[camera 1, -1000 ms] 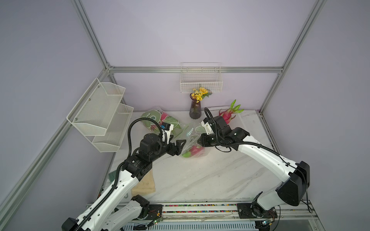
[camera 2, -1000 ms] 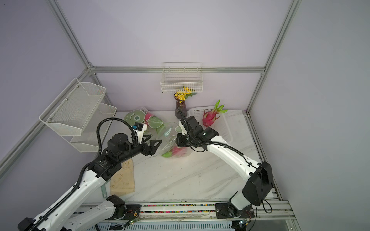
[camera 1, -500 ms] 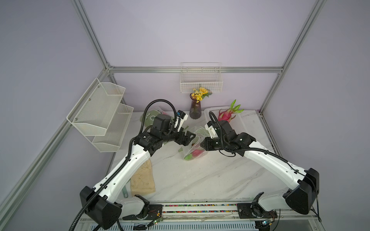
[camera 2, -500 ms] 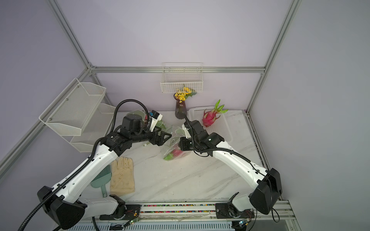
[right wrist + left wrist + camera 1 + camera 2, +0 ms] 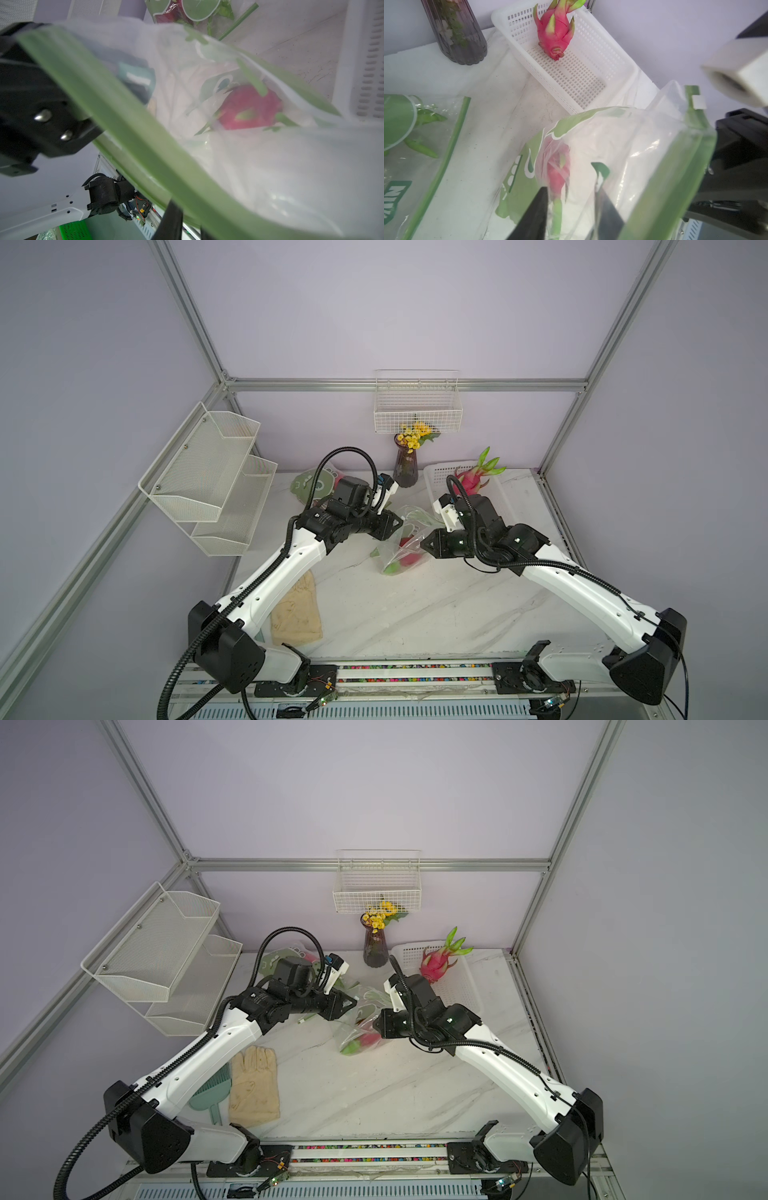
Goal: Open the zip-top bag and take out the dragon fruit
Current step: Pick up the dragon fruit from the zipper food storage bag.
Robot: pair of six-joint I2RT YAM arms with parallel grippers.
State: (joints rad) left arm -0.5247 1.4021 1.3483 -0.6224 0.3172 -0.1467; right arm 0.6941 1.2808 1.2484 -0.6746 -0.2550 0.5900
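Observation:
A clear zip-top bag (image 5: pixel 405 539) (image 5: pixel 361 1027) with green print hangs between my two grippers, mouth up and bottom on the table. One dragon fruit (image 5: pixel 409 558) (image 5: pixel 249 108) lies in its bottom, pink seen through the film (image 5: pixel 557 172). My right gripper (image 5: pixel 424 545) (image 5: pixel 189 226) is shut on the bag's green zip strip (image 5: pixel 145 145). My left gripper (image 5: pixel 397 526) (image 5: pixel 571 214) is at the opposite side of the mouth. Its jaws are narrowed with bag film between them and a gap still showing. Whether they pinch the film is unclear.
A second dragon fruit (image 5: pixel 471 483) (image 5: pixel 554 35) lies in a white basket (image 5: pixel 440 477) (image 5: pixel 591 79) at the back right. Another printed bag (image 5: pixel 316 485) (image 5: pixel 404 145) lies back left, beside a dark vase (image 5: pixel 405 468). A glove (image 5: pixel 253 1085) and green brush (image 5: pixel 212 1094) lie front left. Wire shelves (image 5: pixel 208 477) hang left.
My left arm has swung in from the left to the bag's mouth and its jaws have narrowed. The right gripper has drawn the bag up and slightly nearer, still gripping it.

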